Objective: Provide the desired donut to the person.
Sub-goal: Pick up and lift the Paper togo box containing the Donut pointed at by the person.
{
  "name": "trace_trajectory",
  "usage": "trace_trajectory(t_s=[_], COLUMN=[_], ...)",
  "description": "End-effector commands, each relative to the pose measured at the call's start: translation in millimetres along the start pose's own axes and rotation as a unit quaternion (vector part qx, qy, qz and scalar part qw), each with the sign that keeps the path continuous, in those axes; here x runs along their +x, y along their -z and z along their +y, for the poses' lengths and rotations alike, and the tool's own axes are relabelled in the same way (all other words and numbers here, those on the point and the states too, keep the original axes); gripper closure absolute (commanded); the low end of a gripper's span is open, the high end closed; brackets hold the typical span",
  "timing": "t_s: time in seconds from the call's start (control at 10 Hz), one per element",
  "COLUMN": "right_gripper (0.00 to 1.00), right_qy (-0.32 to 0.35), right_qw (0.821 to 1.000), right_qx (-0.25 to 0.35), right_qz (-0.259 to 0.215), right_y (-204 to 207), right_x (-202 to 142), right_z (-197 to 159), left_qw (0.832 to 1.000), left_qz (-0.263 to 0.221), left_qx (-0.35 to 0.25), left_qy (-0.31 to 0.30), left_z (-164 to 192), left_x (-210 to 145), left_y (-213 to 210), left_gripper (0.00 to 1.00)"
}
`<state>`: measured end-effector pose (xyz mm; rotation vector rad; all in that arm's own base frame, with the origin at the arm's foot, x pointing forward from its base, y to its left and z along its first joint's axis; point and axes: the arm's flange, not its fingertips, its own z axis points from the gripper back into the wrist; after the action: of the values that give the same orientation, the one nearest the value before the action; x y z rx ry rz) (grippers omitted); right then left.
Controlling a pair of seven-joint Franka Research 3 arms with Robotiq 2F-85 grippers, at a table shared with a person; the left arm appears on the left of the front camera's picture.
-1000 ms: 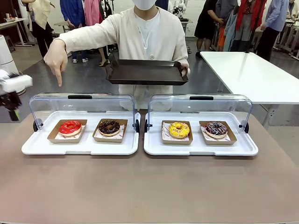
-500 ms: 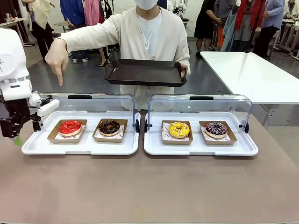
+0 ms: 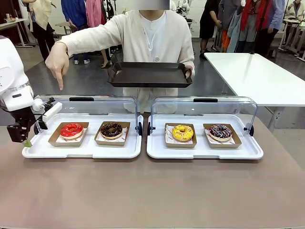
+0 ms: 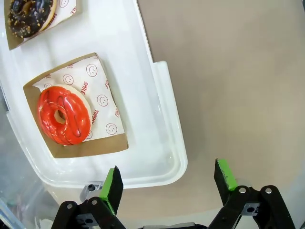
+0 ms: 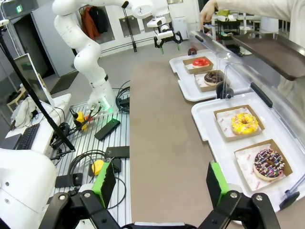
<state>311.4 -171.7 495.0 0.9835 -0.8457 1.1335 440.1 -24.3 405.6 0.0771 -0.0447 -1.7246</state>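
At corner of left tray [image 4: 177,155]: left tool [image 4: 169,176], jaws wide, now nearer red donut [image 4: 64,115].

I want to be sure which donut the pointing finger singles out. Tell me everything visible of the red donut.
The red donut is a ring with glossy red icing streaked by darker lines. It lies flat on white paper printed with red smileys, inside a brown card tray. That stands at the left end of the left white display tray, whose clear lid is swung open behind. Nothing else touches it; the open left gripper hangs near the tray's corner.
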Motion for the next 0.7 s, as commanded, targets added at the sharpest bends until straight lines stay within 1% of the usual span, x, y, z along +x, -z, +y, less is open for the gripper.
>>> trace_trajectory(t_s=[0.0, 0.3, 0.4, 0.6], right_gripper=[0.00, 0.00, 0.00, 0.00], right_qy=[-0.003, -0.003, -0.003, -0.003], right_qw=[1.000, 1.000, 1.000, 1.000], right_qx=[0.002, 0.002, 0.002, 0.002], right_qz=[-0.004, -0.004, -0.004, -0.004], right_y=[0, 0, 0, 0], right_x=[0, 0, 0, 0], right_z=[-1, -1, -1, -1], left_qw=[1.000, 1.000, 1.000, 1.000], left_qz=[0.017, 0.017, 0.005, 0.011], left_qx=[-0.008, -0.008, -0.005, -0.015], left_qy=[0.000, 0.000, 0.004, 0.013], left_z=[0, 0, 0, 16], left_x=[5, 5, 2, 0], left_y=[4, 4, 3, 25], left_gripper=[0.00, 0.00, 0.00, 0.00])
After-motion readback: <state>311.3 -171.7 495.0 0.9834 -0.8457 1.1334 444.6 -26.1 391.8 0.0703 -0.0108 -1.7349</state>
